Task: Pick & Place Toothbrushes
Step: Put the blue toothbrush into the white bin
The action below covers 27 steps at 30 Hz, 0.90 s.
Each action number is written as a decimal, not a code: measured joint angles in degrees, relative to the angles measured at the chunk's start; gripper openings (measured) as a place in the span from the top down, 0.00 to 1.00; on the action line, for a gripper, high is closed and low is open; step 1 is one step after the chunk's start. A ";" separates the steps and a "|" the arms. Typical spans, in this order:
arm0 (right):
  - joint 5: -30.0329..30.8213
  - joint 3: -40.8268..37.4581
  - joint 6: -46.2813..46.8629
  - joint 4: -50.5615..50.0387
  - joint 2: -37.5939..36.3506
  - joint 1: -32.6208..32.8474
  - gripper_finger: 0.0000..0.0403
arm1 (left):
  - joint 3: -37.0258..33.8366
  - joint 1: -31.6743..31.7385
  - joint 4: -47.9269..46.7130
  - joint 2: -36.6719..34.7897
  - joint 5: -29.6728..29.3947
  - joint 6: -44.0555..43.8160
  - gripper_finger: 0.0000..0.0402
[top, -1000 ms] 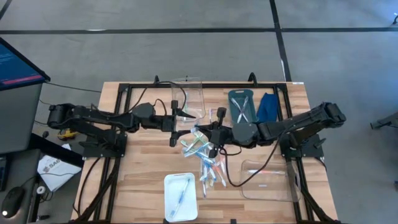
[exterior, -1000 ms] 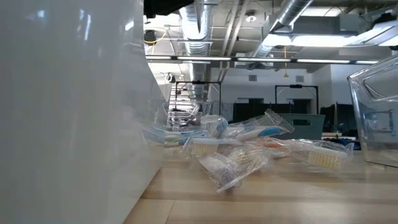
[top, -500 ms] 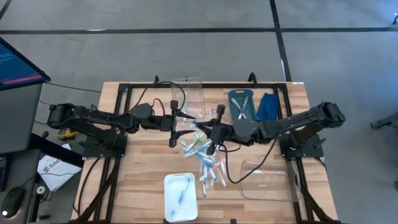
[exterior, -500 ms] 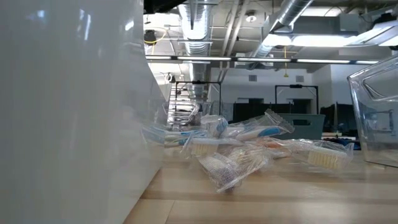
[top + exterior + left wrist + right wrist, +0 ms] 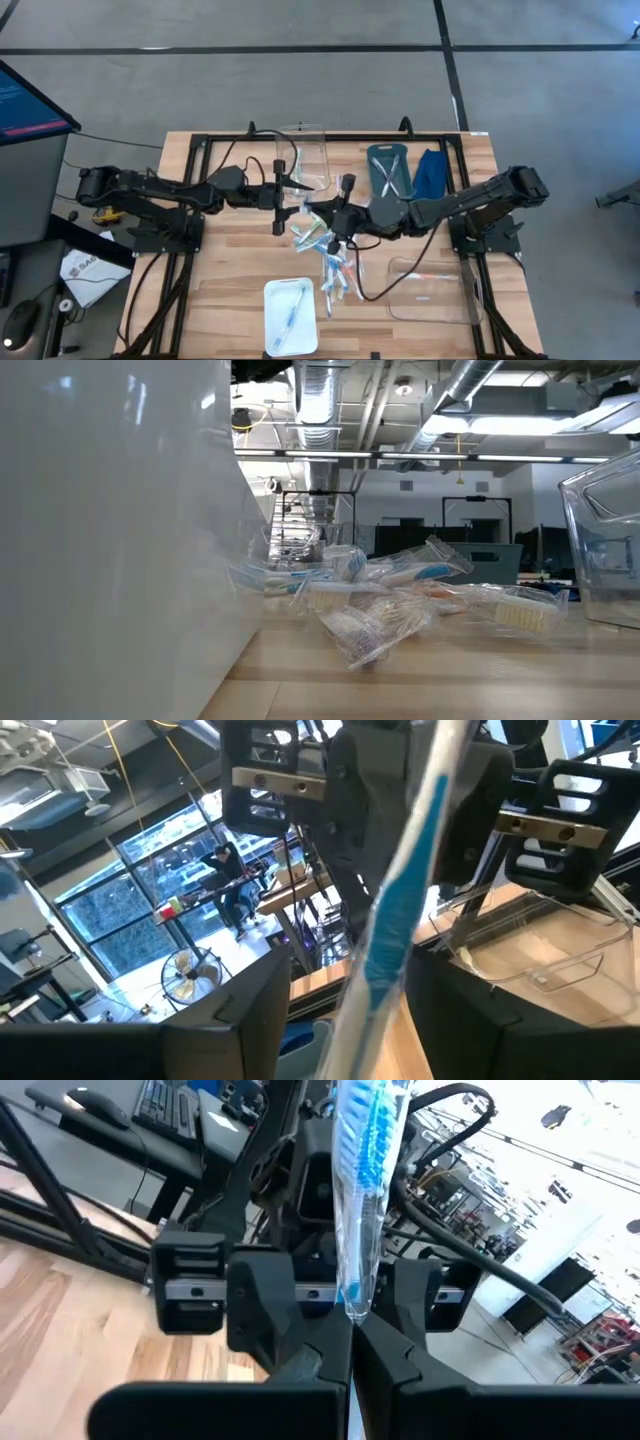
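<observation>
A clear-wrapped toothbrush with blue bristles is held above the table's middle in my shut right gripper, which reaches in level from the right. My left gripper faces it from the left. It is open, one finger on either side of the same toothbrush. Below them a pile of wrapped toothbrushes lies on the wooden table. My right gripper pinches the wrapped toothbrush by one end between its two shut fingers. The fingers come level from the table's right. The toothbrush sticks out past the fingertips, handle end away from them, lifted clear of the table.
A white tray with one toothbrush sits at the near edge; its wall fills the low view's left. A clear bin stands at the far side and a clear tray near right. A dark tray and a blue cloth lie far right.
My right gripper has crept toward the table's left with the toothbrush, bringing it in between my left gripper's fingers. The pile on the table has not stirred.
</observation>
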 joint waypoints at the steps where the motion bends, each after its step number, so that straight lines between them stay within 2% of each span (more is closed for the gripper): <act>1: 0.05 0.00 -0.03 -0.05 -0.04 0.22 1.00 | 0.00 0.00 -0.05 0.00 0.00 0.00 0.54; 4: 0.38 0.00 -0.05 0.06 -0.17 0.32 1.00 | 0.00 0.00 -0.08 0.00 0.00 0.00 0.55; 10: 4.86 0.00 -1.43 -0.53 -0.17 0.58 1.00 | 0.00 0.00 -0.13 0.00 0.00 -0.01 0.55; 27: 4.69 0.00 -1.43 -0.46 -0.19 0.54 1.00 | 0.00 0.01 -0.17 0.00 -1.81 -0.15 0.56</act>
